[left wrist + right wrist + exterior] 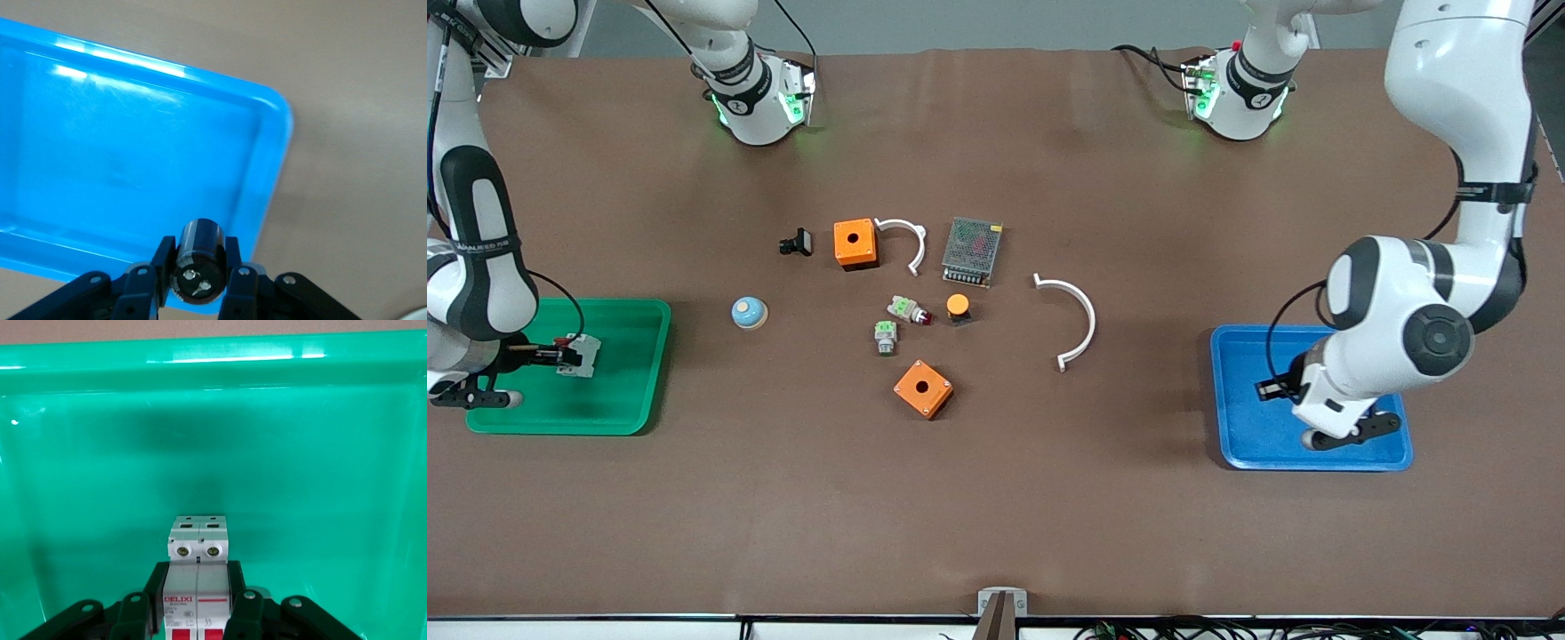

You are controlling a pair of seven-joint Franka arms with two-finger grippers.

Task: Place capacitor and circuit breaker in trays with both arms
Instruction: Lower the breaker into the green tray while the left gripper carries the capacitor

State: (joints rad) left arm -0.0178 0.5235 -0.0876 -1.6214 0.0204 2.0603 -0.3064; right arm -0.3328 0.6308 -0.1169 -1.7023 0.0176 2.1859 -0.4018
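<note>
Both arms are sitting at the drop-off step. The right gripper is pinching the circuit breaker low over the green tray. The left gripper is clamping the capacitor over the blue tray (near its corner). Next it's just about lowering and letting go.

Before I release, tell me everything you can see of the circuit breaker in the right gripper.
The circuit breaker is a light-grey, plastic-looking block of two joined halves, with two screw terminals at its outer end, a red-lettered DELIXI label and red parts nearest the gripper. The right gripper is shut on it, one black finger against each side. It is held over the green tray, near that tray's middle. Whether it touches the tray floor cannot be told.
</note>
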